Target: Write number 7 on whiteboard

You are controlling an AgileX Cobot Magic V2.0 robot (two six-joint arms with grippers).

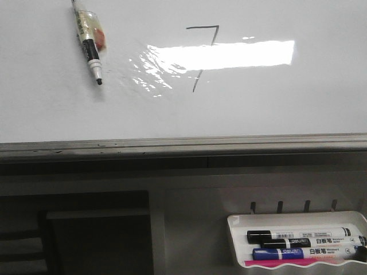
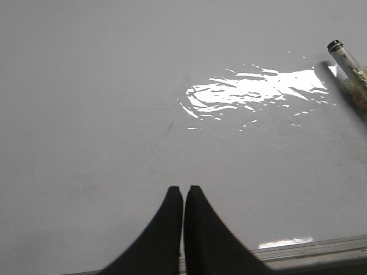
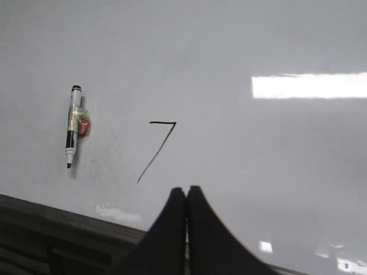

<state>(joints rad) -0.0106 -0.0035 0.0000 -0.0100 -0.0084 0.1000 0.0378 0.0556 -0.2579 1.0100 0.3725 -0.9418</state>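
The number 7 [image 1: 202,56] sits on the whiteboard [image 1: 287,109], w/ its long line slanting down. A pen [image 1: 90,43] lies beside the 7, tip down. Left gripper [image 2: 183,192] & right gripper [image 3: 185,192] are both closed, empty.

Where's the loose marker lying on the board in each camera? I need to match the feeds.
Front view: the marker lies on the whiteboard, upper left, uncapped tip toward the rail, left of the number 7.
Left wrist view: only its end shows, cut off at the right edge.
Right wrist view: whole marker, left of the 7.
Shared landmark: the bright ceiling-light glare.
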